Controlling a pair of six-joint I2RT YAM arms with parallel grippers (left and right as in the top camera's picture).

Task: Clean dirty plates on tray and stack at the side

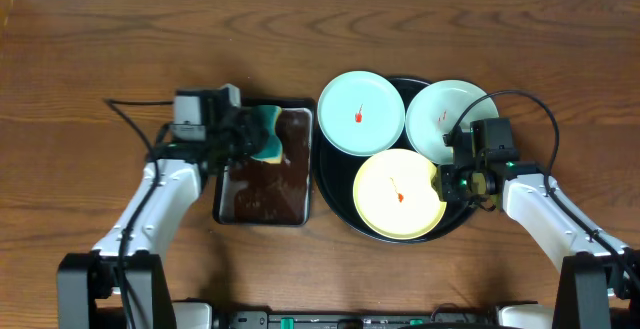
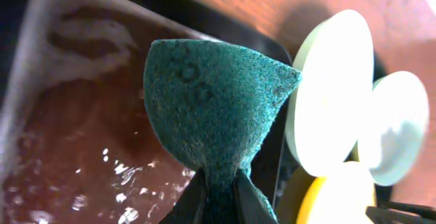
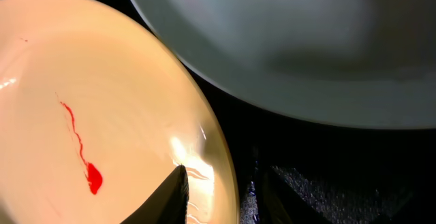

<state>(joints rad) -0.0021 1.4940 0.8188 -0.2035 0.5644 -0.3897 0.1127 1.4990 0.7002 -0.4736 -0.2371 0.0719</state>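
Sponge (image 2: 211,101) pinched tight in left hand (image 2: 219,186) above pan (image 2: 61,156); right hand (image 3: 225,197) part-open astride rim of yellow plate (image 3: 102,67), pale plate (image 3: 306,40) beside.

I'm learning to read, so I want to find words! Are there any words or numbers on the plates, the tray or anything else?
None: no word, number or sign can be read in any view.
The plates show only red smears, not writing.
The black tray and the pan are plain; the green sponge has faint dark marks.
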